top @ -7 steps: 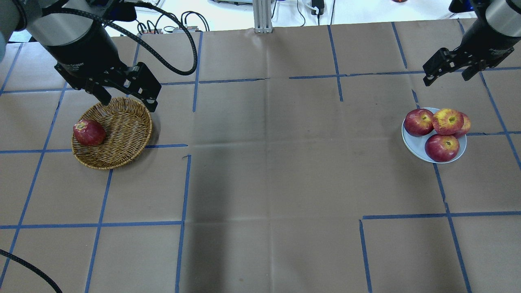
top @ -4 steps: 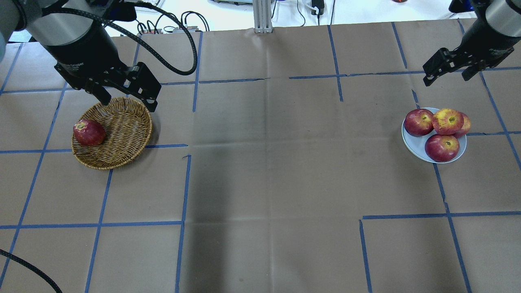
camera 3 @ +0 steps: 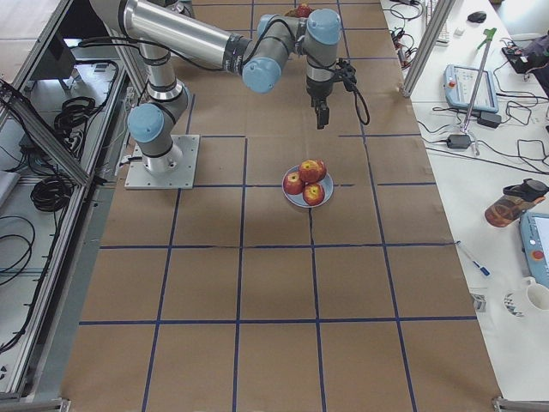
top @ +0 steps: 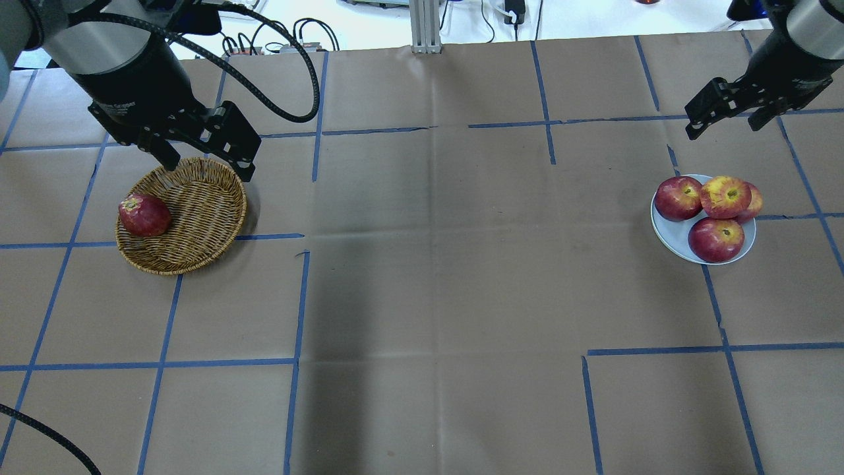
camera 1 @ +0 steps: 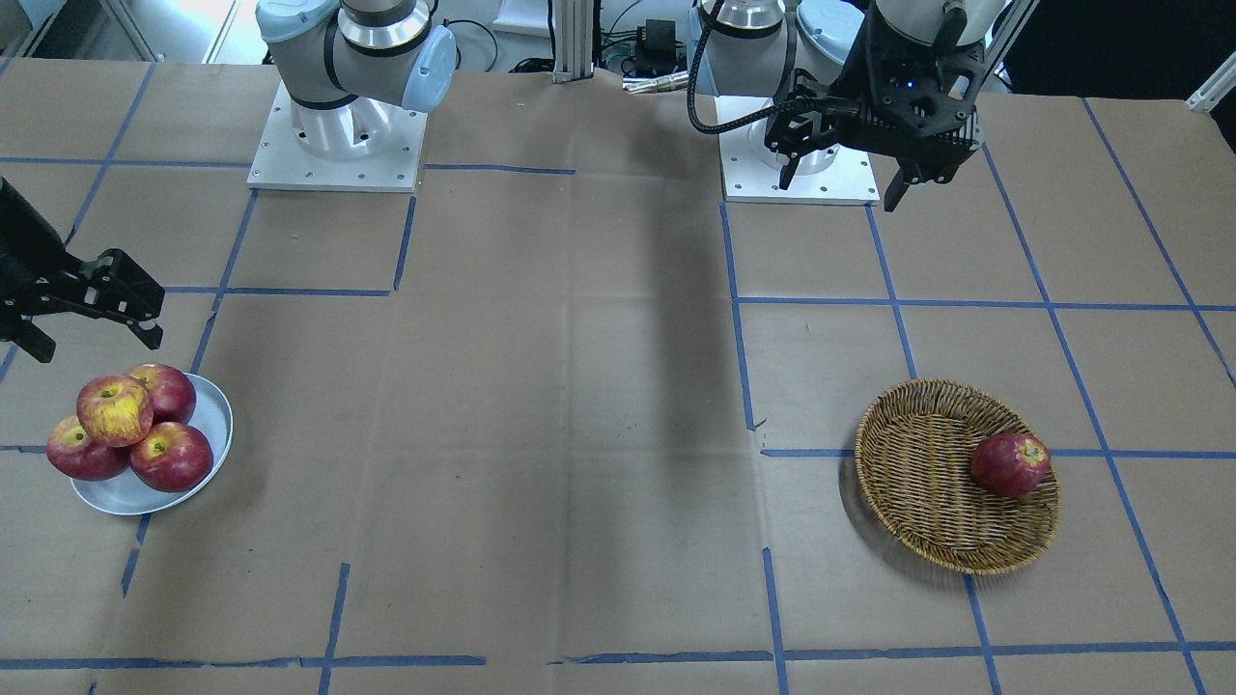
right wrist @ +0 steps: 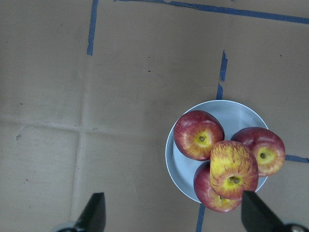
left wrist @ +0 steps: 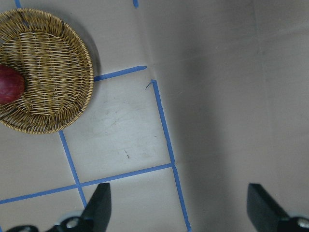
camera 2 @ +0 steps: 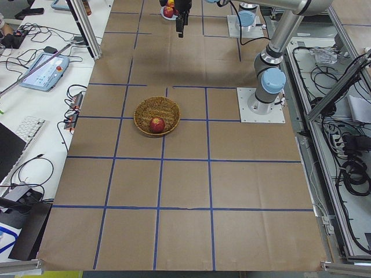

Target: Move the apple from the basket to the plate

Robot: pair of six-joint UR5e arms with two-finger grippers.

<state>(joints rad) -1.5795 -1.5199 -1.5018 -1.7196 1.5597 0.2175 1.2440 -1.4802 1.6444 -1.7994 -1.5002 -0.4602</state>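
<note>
The red-and-yellow streaked apple (top: 725, 196) lies on top of three darker red apples on the pale plate (top: 666, 227) at the right. It also shows in the front view (camera 1: 115, 409) and the right wrist view (right wrist: 233, 169). The wicker basket (top: 198, 198) at the left holds one dark red apple (top: 144, 215) against its left wall. My left gripper (top: 206, 167) is open and empty, high above the table, off to the basket's side nearer the table's middle. My right gripper (top: 722, 128) is open and empty, raised beyond the plate.
The table is covered in brown paper with a grid of blue tape lines (top: 300, 297). The two arm bases (camera 1: 338, 145) stand at the robot's edge of the table. An aluminium post (top: 425, 26) stands at the table's far edge.
</note>
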